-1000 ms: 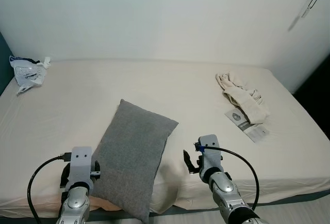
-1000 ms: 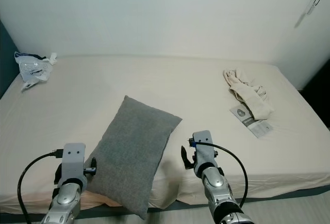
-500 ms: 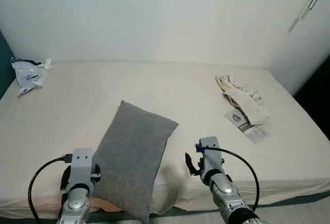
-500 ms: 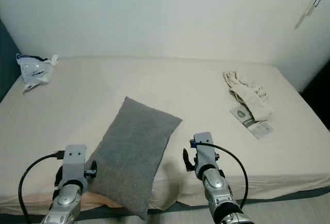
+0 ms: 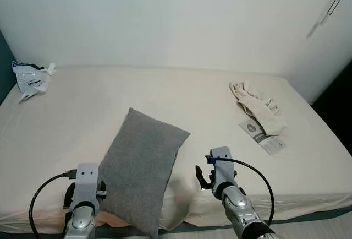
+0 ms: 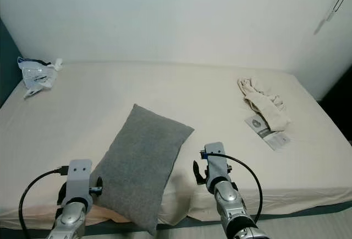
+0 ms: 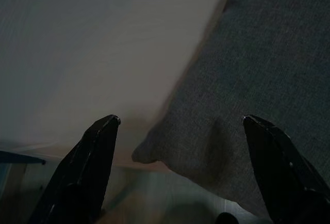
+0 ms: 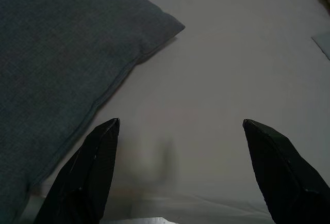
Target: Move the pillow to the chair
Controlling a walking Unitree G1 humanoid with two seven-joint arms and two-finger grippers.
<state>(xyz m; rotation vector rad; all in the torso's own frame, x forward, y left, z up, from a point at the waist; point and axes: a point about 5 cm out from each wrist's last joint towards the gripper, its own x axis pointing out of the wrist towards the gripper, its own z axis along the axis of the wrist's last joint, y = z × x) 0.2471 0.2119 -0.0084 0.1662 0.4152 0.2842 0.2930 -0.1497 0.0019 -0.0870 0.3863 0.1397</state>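
A grey pillow (image 5: 141,170) lies on the bed (image 5: 82,101), overhanging its near edge, between the released left claw (image 7: 180,131) and released right claw (image 8: 178,131).

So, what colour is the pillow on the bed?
The pillow is plain dark grey; the left eye view shows it best.

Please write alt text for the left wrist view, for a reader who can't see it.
A dim close-up: a grey pillow lies on a cream bed, one corner hanging past the mattress edge. The open left gripper has its two black fingers spread either side of that corner, not touching it.
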